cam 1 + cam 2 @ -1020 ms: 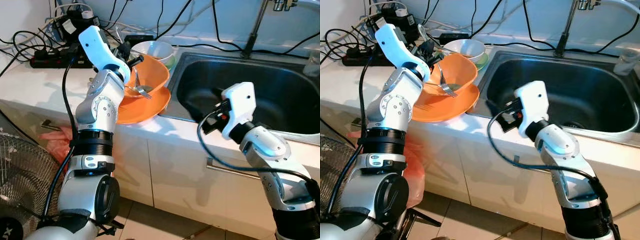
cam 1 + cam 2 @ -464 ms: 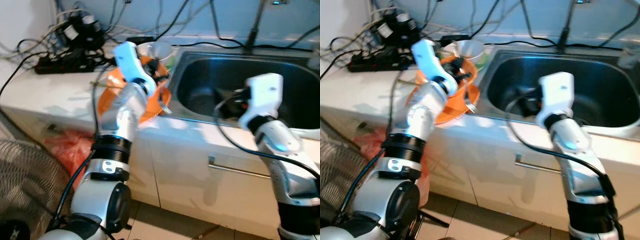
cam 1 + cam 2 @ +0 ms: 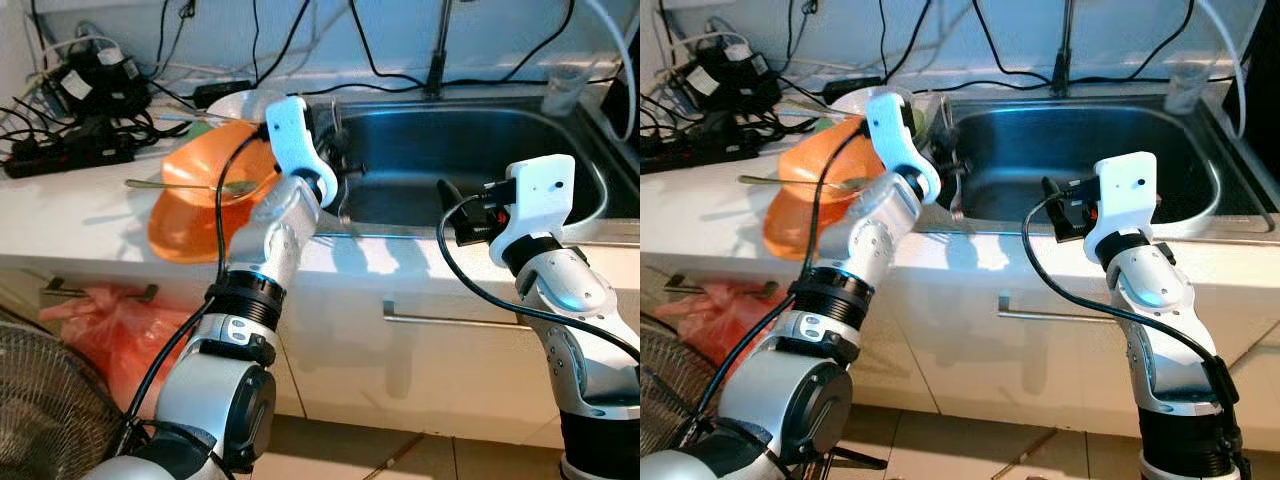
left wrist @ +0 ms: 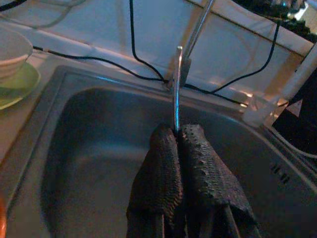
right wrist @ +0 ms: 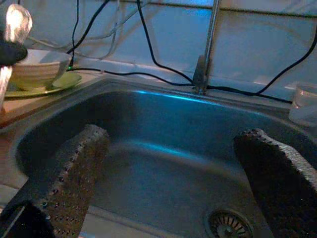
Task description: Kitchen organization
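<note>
Left wrist view: left hand [image 4: 177, 130] pinches a fork [image 4: 177, 89] over the sink [image 4: 89, 163] (right hand [image 5: 173, 148] spread wide).

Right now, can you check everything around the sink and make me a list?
Surface: white counter, steel sink.
Job's things: orange bowl with spoon across it; white bowl on green plate.
Clutter: plastic cup.
Grippers: left tool shut on thin metal utensil over sink; right tool open.
Cables: black leads behind counter.
Surroundings: red bag, fan.
</note>
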### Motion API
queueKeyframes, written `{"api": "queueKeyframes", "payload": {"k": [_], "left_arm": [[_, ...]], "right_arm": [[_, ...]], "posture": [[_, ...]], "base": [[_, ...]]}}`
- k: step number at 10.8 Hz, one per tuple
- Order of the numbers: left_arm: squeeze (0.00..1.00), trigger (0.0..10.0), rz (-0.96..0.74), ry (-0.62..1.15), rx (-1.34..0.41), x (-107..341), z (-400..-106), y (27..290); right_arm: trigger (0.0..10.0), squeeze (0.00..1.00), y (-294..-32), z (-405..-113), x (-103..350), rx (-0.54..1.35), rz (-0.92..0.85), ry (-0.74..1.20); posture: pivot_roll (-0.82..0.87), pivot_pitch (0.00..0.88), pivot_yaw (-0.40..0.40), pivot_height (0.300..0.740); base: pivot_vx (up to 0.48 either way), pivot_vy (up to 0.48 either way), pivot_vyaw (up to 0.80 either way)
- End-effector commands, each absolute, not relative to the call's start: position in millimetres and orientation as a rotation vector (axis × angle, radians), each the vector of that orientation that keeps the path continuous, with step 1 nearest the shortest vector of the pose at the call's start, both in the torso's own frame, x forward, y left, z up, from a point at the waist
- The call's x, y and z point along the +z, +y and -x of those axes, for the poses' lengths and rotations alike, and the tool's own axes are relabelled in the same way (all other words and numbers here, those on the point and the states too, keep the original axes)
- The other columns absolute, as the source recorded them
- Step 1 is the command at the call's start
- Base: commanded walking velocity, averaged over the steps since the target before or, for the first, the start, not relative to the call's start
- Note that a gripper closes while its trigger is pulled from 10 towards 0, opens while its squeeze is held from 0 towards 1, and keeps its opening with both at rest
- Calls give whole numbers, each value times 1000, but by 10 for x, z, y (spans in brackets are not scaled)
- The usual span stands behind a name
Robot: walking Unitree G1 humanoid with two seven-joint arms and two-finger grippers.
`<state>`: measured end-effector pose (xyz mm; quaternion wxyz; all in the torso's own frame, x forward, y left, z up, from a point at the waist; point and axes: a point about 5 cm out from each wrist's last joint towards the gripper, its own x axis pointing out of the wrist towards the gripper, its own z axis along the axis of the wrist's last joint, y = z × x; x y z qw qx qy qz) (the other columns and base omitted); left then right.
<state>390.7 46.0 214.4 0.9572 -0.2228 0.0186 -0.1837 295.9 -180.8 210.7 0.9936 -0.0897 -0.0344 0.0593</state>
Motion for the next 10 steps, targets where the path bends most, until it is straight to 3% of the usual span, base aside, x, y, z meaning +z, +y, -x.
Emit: {"api": "queueKeyframes", "payload": {"k": [1, 2, 3, 4, 5, 8, 10], "left_arm": [[0, 3098, 432, 35, -382, 2131, -3921, 439], [0, 3294, 418, 44, -390, 2092, -3921, 408], [0, 5490, 412, 75, -406, 2020, -3927, 354], [0, 5490, 417, 90, -410, 1989, -3929, 338], [0, 8549, 406, 96, -414, 1956, -3934, 325], [0, 8706, 403, 54, -456, 2027, -3916, 277], [0, 6549, 366, 25, -462, 2014, -3879, 358]], "right_arm": [[10000, 0, -1771, -2920, 2126, 124, 179, -72], [10000, 0, -1764, -2879, 2118, 135, 170, -65], [10000, 0, -1663, -2800, 2097, 221, 144, -39], [10000, 0, -1615, -2768, 2071, 261, 151, -20], [10000, 0, -1578, -2740, 2049, 281, 157, -10], [10000, 0, -1543, -2771, 2191, 198, 140, -99], [10000, 0, -1558, -2797, 2218, 184, 139, -112]], "posture": [[-189, 0, 145, 740], [-201, 0, 145, 740], [-217, 0, 138, 740], [-218, 0, 136, 740], [-219, 0, 127, 740], [-208, 0, 121, 740], [-190, 0, 114, 740]], "base": [[0, 0, 0], [0, 0, 0], [0, 0, 0], [0, 0, 0], [0, 0, 0], [0, 0, 0], [0, 0, 0]]}}
